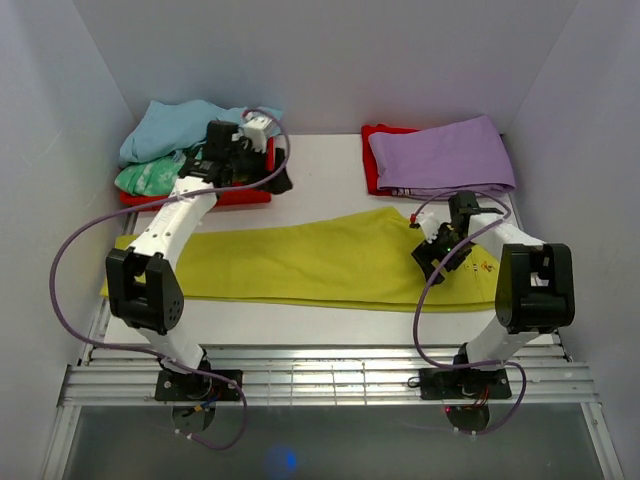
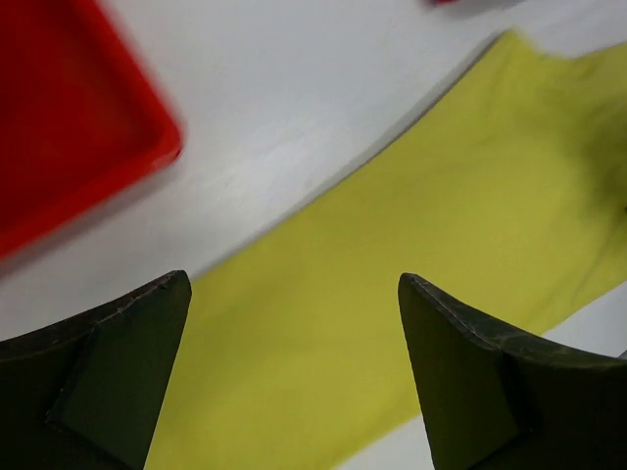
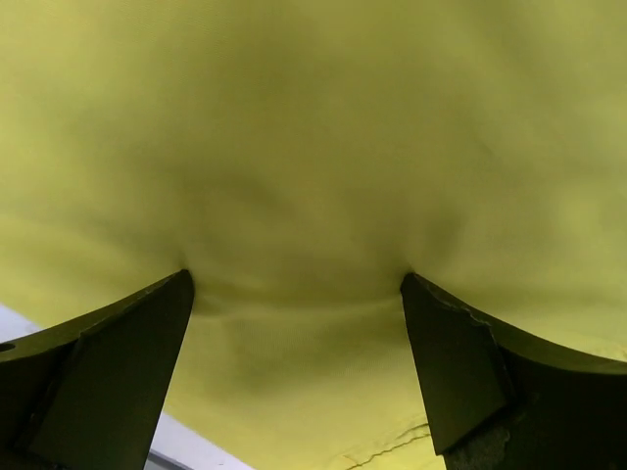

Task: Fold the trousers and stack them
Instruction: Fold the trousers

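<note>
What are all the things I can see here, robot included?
yellow trousers: one, yellow, spread flat across the middle of the table
purple garment: one, purple, folded, far right
red underlay: one, red, beneath the purple garment; tray or cloth, cannot tell
red tray: one, red, far left
light blue garment: one, light blue, heaped at the far left on the tray
green garment: one, green, on the tray in front of the blue one
table: one, white
cables: two, purple, one looping from each arm
arms: two, white and black, bolted at the near edge
left fingers: two, black, apart, near the red tray
right fingers: two, black, apart, down on the trousers' right end
</note>
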